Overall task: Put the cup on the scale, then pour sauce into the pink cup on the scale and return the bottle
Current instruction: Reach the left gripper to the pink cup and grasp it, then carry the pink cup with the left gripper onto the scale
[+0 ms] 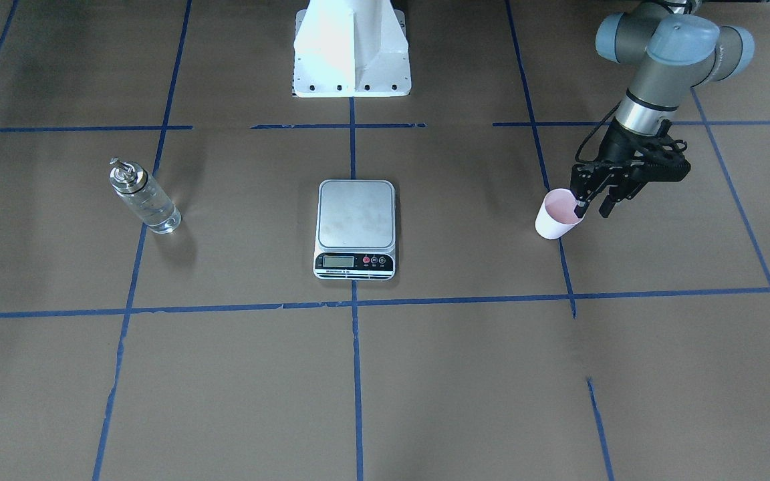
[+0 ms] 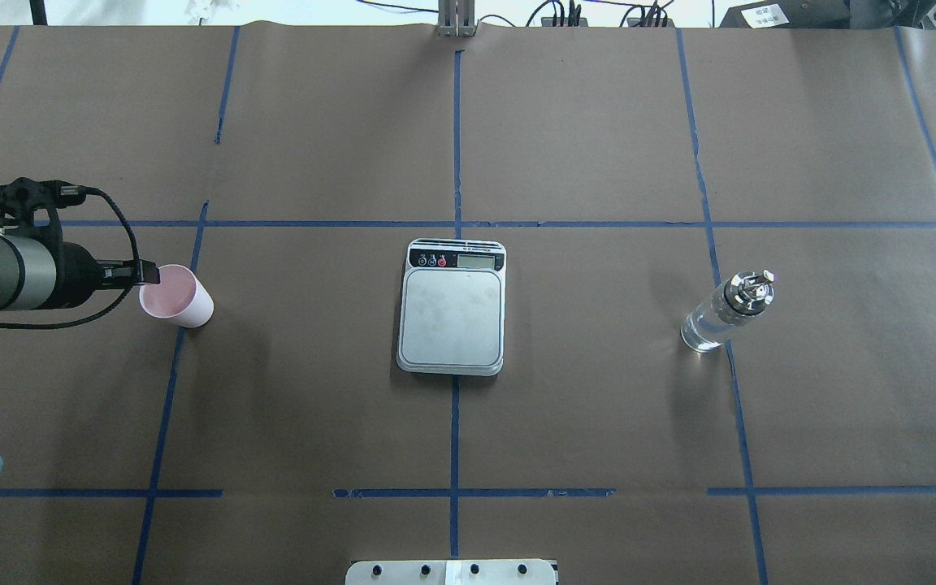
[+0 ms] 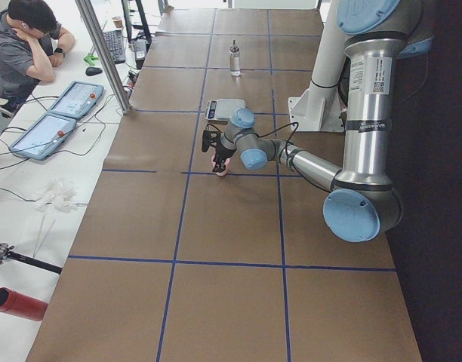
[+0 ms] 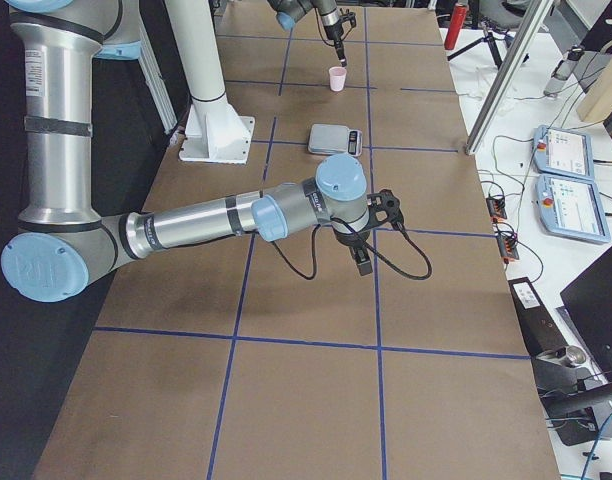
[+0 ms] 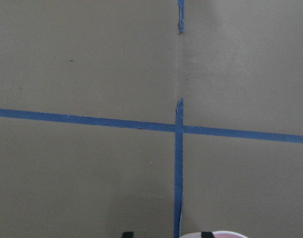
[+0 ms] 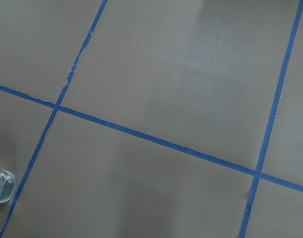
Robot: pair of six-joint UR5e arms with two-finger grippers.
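The cup (image 1: 557,217) stands upright on the table (image 1: 465,374), out on the robot's left and well apart from the scale (image 1: 356,217). The left gripper (image 1: 593,206) hangs over the cup's rim on the side away from the scale. Its jaws are apart and straddle the rim: one finger (image 1: 580,208) dips inside the pink mouth, and the other is outside, clear of the wall. Nothing is clamped.

The scale lies flat in the middle of the table, its steel platform bare and its display strip on the side far from the robot.

The bottle (image 1: 144,198) stands upright on the robot's right, well apart from the scale, with clear sauce (image 1: 158,214) inside.

The right gripper (image 4: 361,262) hovers over bare table, further right than the bottle. I cannot tell how its jaws stand.
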